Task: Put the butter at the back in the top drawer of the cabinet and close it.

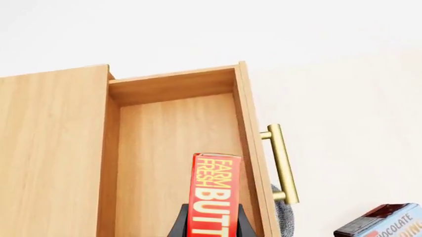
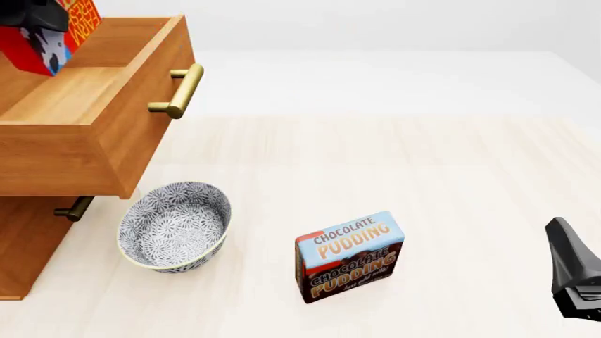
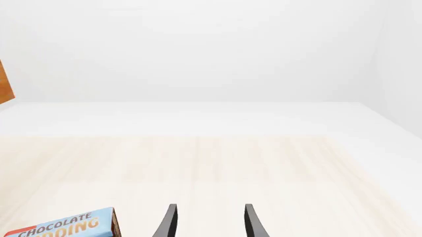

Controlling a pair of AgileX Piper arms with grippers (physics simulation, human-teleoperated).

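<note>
Left wrist view: left claw clamped on the butter, box held upright, red face with "FARM FRESH BUTT…" readable. Butter hangs above the open top drawer, over the drawer floor, on the side near the front panel. No contact with the drawer floor can be confirmed. Brass handle sticks out from the drawer front.

Front view: the cabinet stands at the left edge of the tabletop; top drawer pulled well out, overhanging the lower drawer handle. Butter visible at the upper left corner, above the drawer interior, partly covered by the dark claw.

Patterned bowl sits on the tabletop just beside the cabinet, partly under the pulled-out drawer's front corner. Chocolate pudding box stands upright, to the right of the bowl, apart from it.

Right claw: fingers apart, nothing between them, well away from the cabinet at the right side of the tabletop, pudding box to its left.
</note>
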